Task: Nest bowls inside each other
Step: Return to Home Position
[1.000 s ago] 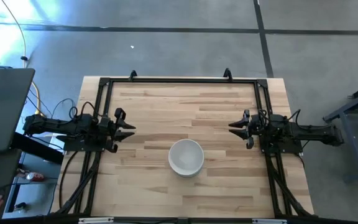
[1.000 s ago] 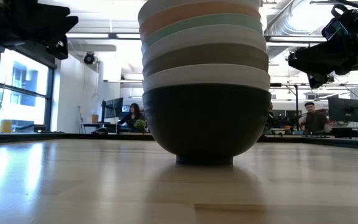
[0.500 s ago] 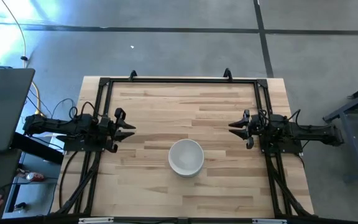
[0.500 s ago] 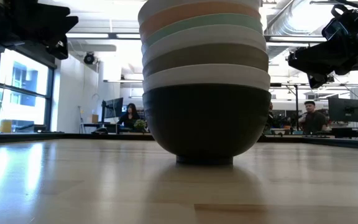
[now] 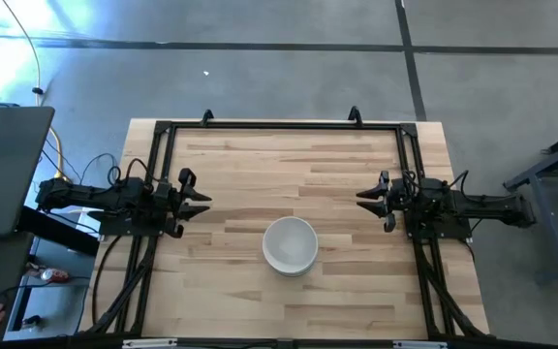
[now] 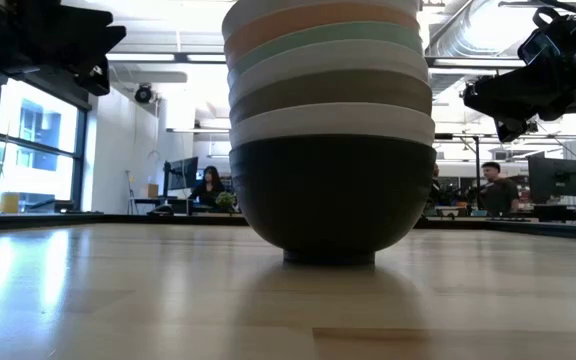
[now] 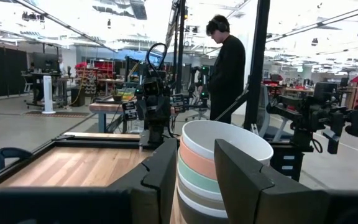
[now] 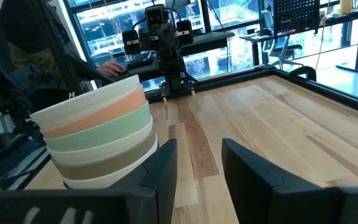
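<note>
Several bowls are nested into one stack [image 5: 290,244] near the middle of the wooden table, toward its near edge. In the low view the stack [image 6: 328,130] shows a black bowl at the bottom, its foot on the table, then white, grey, white, mint green and peach, with a white bowl on top. My left gripper [image 5: 204,201] waits open at the table's left side, pointing level toward the stack [image 7: 225,146], well apart from it. My right gripper [image 5: 361,199] waits open at the right side, also apart from the stack [image 8: 98,134]. Nothing is between either pair of fingers.
A black metal frame [image 5: 279,126] runs along the table's far edge and both sides. Bare wood [image 5: 289,160] lies around the stack. A dark screen [image 5: 8,165] stands off the table's left. A person [image 7: 229,68] stands beyond the table.
</note>
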